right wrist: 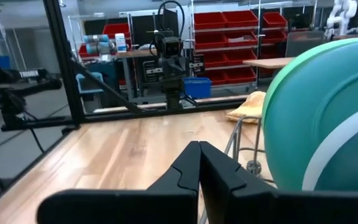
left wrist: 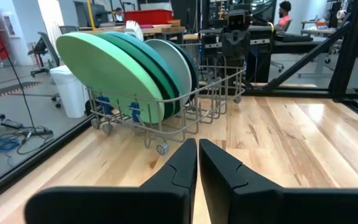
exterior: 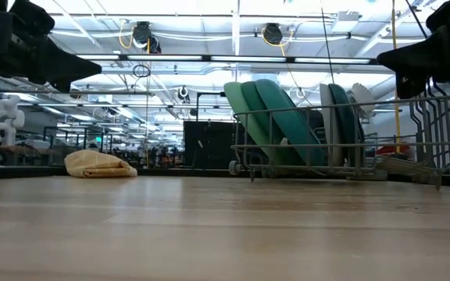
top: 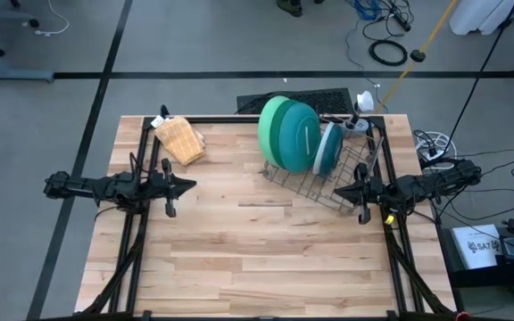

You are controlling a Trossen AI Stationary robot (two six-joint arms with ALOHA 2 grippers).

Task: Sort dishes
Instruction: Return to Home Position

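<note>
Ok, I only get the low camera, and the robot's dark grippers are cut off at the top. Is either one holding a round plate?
Observer: No. The left gripper has its fingers shut with nothing between them, as its wrist view shows.
Operator: And the other one?
Observer: The right gripper is shut and empty too, close to the metal wire dish rack.
Operator: Anything hiding in the rack?
Observer: Yes. From above, the small pale grey-white plate stands on edge between the large dark green plate and the smaller dark teal plate.
</note>
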